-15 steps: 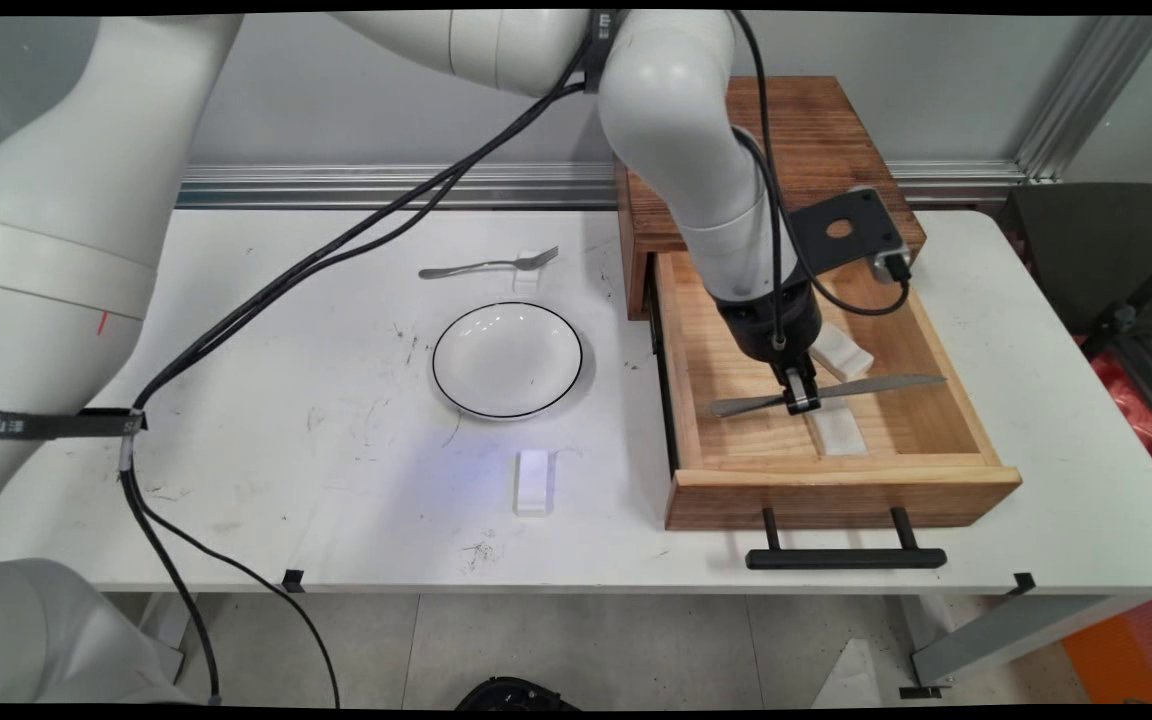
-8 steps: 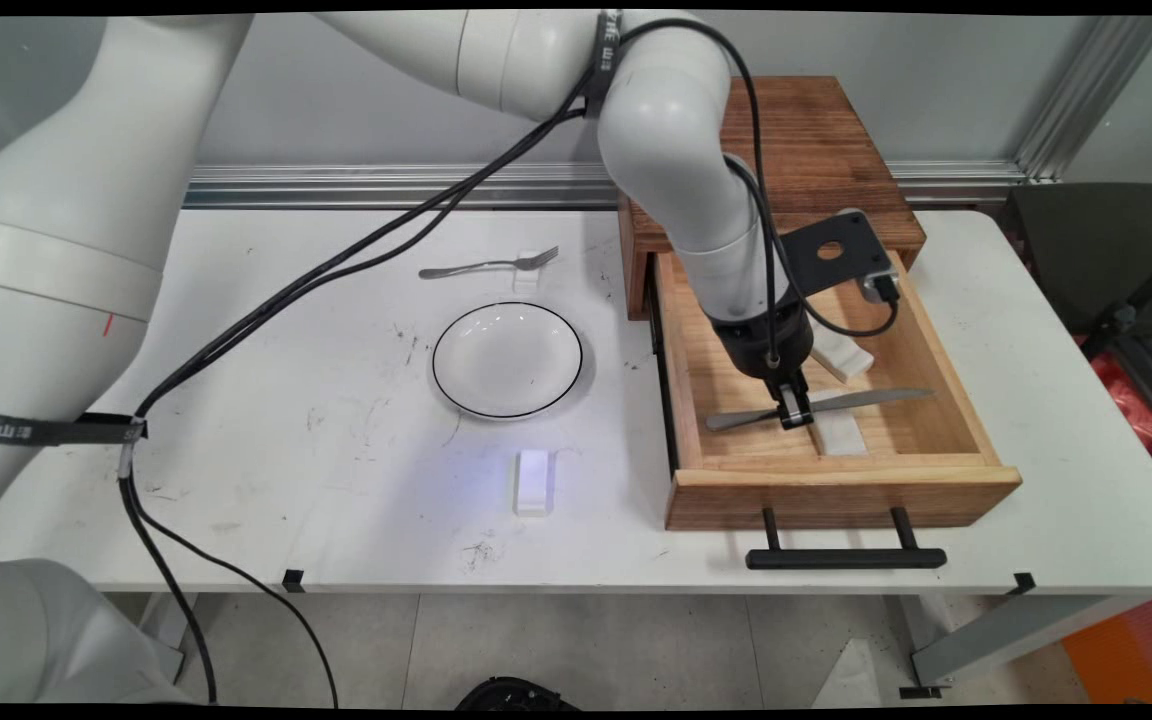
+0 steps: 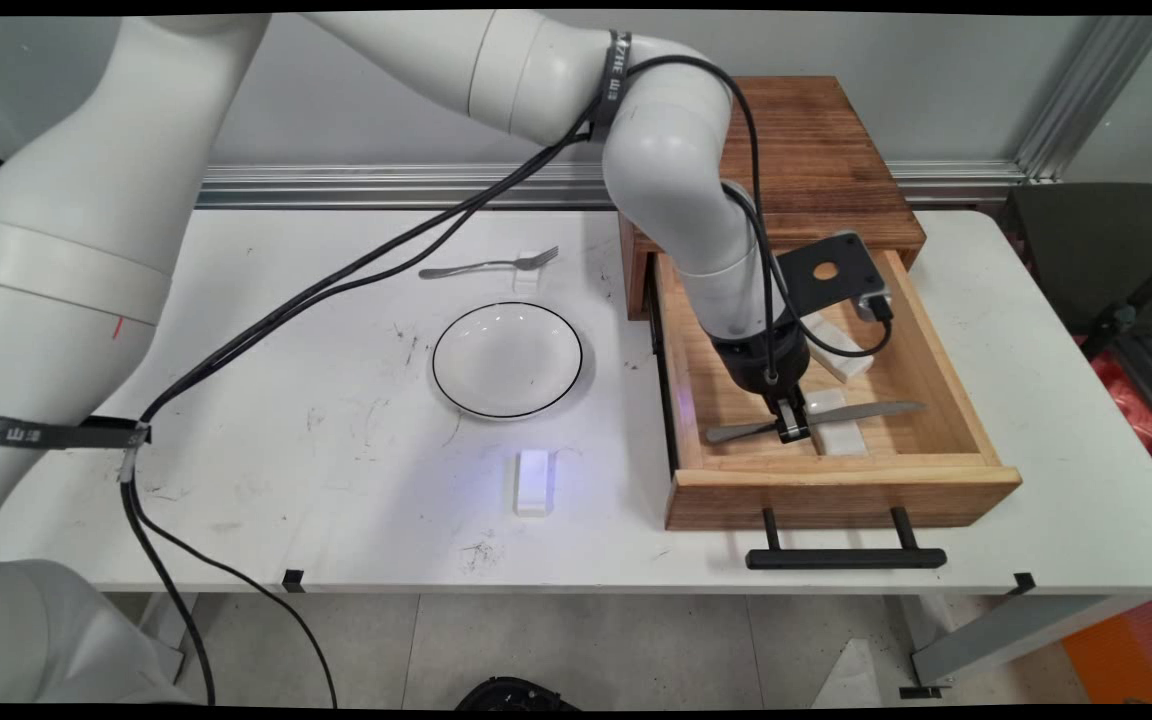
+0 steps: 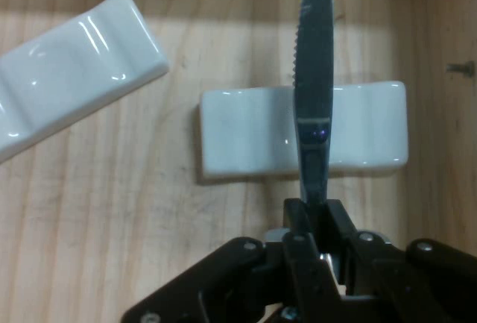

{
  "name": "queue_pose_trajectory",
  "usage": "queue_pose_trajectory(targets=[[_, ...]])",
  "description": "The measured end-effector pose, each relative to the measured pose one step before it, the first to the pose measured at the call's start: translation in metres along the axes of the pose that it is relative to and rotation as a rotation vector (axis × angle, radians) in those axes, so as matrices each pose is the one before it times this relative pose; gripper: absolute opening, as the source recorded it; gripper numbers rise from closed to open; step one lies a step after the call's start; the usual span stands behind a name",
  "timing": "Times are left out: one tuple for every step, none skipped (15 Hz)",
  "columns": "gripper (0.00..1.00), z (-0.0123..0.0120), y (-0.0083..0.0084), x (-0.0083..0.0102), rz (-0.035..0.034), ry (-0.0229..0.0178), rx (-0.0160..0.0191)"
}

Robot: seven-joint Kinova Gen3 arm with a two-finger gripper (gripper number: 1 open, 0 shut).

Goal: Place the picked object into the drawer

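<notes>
We saw the gripper (image 3: 789, 431) clenched on the knife (image 3: 871, 410) in the open drawer (image 3: 841, 490) at the frame's right; its blade crossed a white rest (image 4: 246, 140), seemingly so the rest could prop it.

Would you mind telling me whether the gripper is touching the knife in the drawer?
Touching. The hand view shows the gripper shut on the knife, whose handle is pinched between the fingers, above the white rest.

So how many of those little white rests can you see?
4: one rest below the plate, one under the fork, two in the drawer and.
</notes>
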State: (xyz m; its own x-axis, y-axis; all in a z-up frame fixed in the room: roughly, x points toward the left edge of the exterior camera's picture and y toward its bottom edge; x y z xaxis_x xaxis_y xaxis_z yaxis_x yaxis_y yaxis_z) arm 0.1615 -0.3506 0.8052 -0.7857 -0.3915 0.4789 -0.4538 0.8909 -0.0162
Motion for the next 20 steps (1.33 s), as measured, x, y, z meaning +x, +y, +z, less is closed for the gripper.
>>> queue_pose_trajectory(targets=[[0.00,0.00211,-0.00008,-0.00033,-0.00130,0.00070,0.00020],[0.00,0.00173,-0.00006,-0.00026,-0.00110,0.00068,0.00015],[0.00,0.00182,-0.00008,-0.00028,-0.00098,0.00088,0.00029],[0.00,0.00152,0.00008,-0.00010,-0.00025,0.00105,0.00008],[0.00,0.00152,-0.00011,-0.00004,-0.00008,0.00131,0.00043],[0.00,0.00128,-0.00014,-0.00002,-0.00014,0.00086,0.00043],[0.00,0.00136,-0.00010,-0.00005,0.00032,0.00109,0.00022],[0.00,0.00126,-0.00010,-0.00011,0.00052,0.00126,-0.00007],[0.00,0.00102,-0.00004,-0.00012,0.00067,0.00056,0.00004],[0.00,0.00106,-0.00021,-0.00025,0.00037,0.00071,0.00048],[0.00,0.00097,-0.00013,-0.00041,0.00038,0.00010,0.00058],[1.00,0.00069,-0.00009,-0.00036,0.00036,0.00032,0.00007],[1.00,0.00058,-0.00002,-0.00052,0.00065,0.00000,0.00049],[1.00,0.00048,0.00005,-0.00046,0.00090,-0.00006,0.00024],[1.00,0.00004,-0.00012,-0.00064,0.00012,0.00009,0.00037],[1.00,-0.00004,-0.00007,-0.00026,0.00019,0.00006,0.00010],[1.00,-0.00029,0.00010,0.00013,0.00123,0.00055,0.00012],[1.00,-0.00091,-0.00015,-0.00021,0.00083,0.00034,0.00091],[1.00,-0.00177,-0.00018,-0.00031,0.00062,0.00089,0.00120],[1.00,-0.00182,0.00009,0.00042,0.00126,0.00135,0.00050]])
